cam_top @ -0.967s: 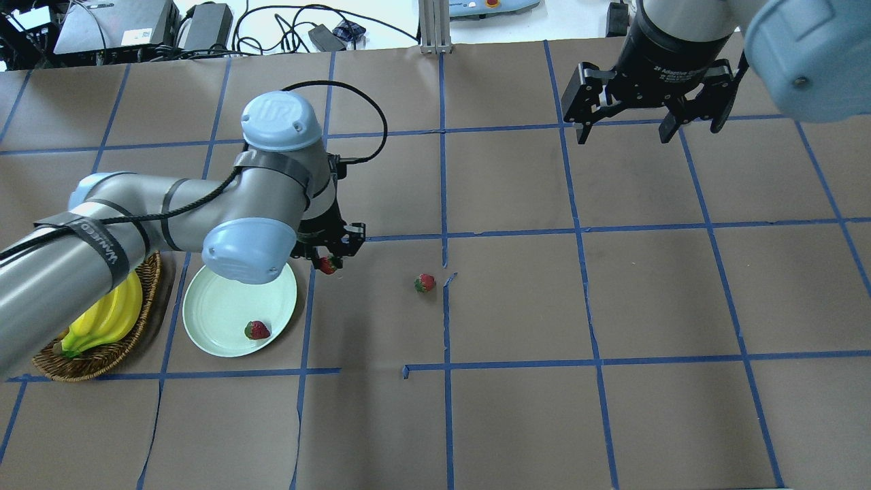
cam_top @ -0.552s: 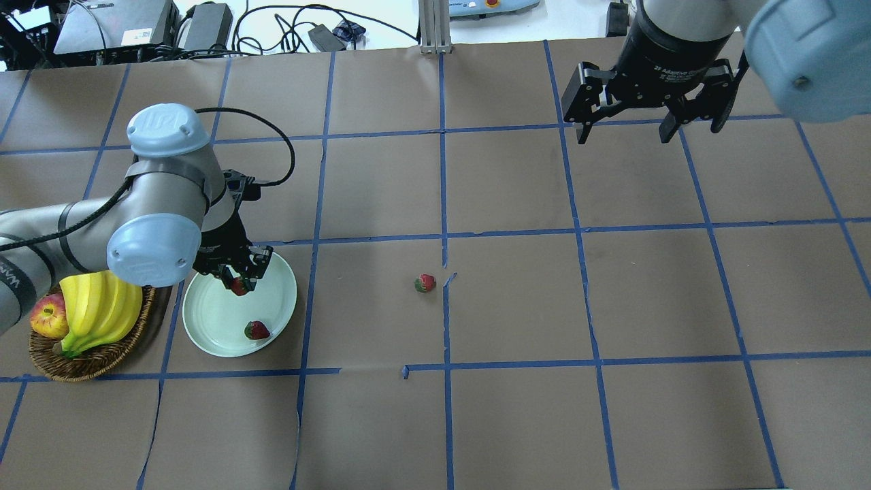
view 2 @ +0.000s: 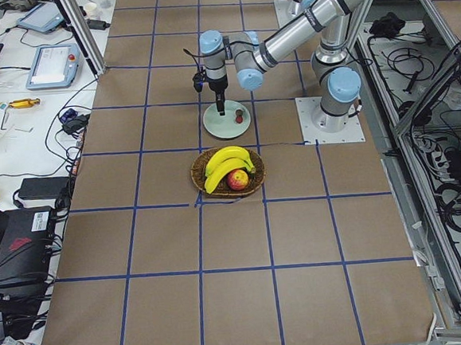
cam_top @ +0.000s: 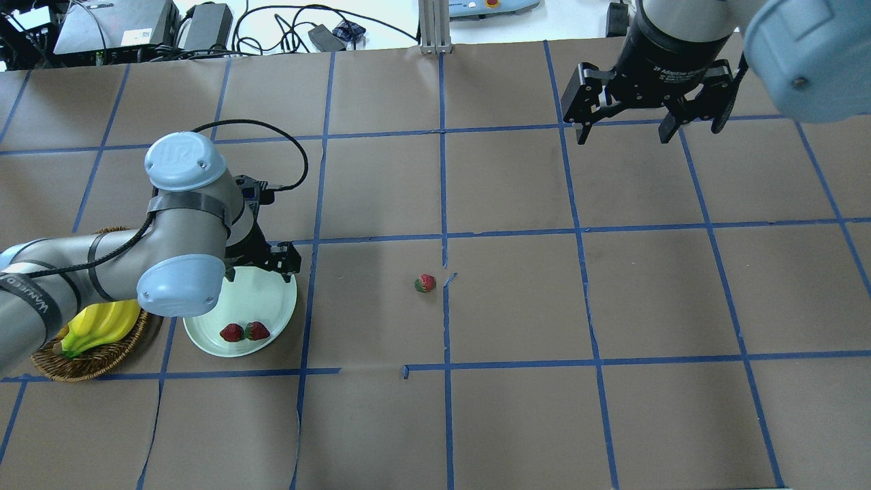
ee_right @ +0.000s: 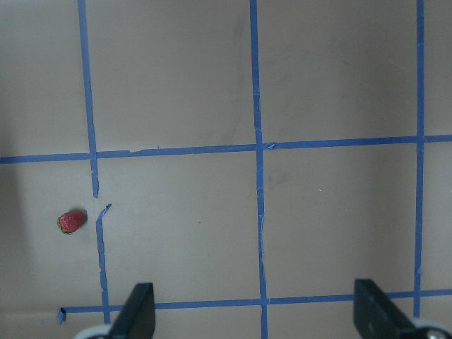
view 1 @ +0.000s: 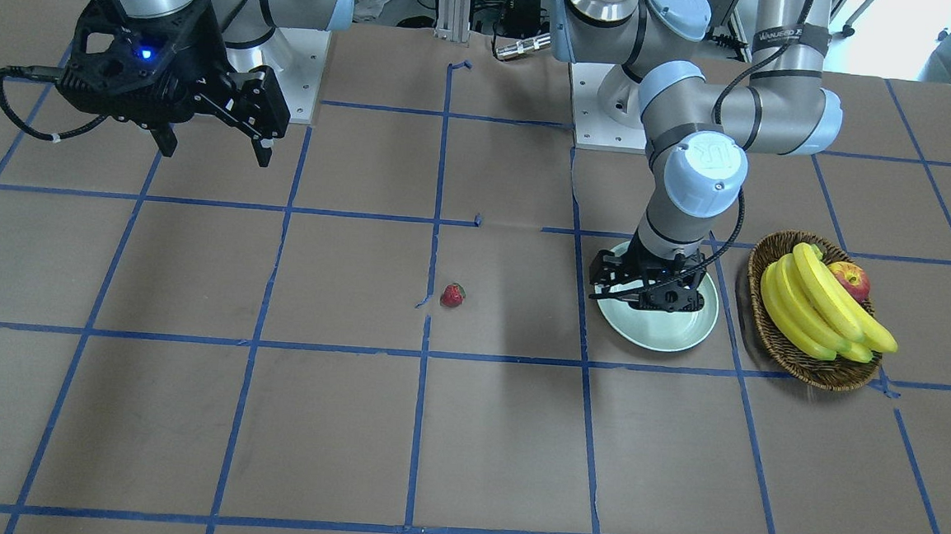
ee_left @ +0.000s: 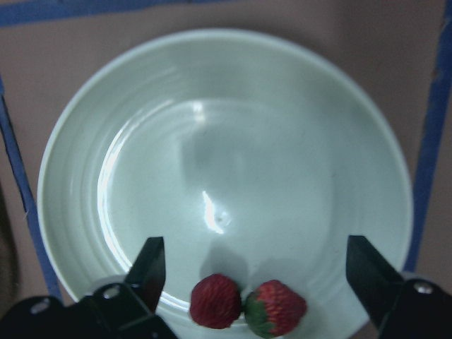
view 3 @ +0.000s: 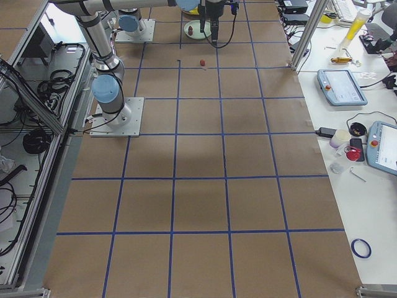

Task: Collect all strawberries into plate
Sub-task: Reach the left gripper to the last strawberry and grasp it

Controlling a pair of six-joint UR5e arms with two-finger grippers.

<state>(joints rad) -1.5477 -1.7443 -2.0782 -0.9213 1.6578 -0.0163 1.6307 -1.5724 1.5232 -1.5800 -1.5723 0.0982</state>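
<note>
Since a moment ago the left pincer [ee_left: 258, 263] has let go of the berry it carried over the plate [cam_top: 265, 299]: its fingers now stand released and empty above the plate's far part, and the arm has swung slightly right. That dropped strawberry [cam_top: 232, 332] lies on the plate's near edge, touching the strawberry [cam_top: 257, 331] that was already there. The right pincer [cam_top: 622, 129] has not moved; it hangs spread wide, holding nothing, over the far right of the counter [cam_top: 510, 408].

The third strawberry [cam_top: 424, 282] is unmoved, alone on the brown counter near its middle, just left of a blue tape line and well apart from the plate.

All three are small, red and glossy. In the left wrist view the right-hand berry on the plate lies on its side, long axis left to right, green cap against its neighbour and tip pointing right; the neighbour's cap is not visible. The loose berry also lies left to right, cap toward the plate
</note>
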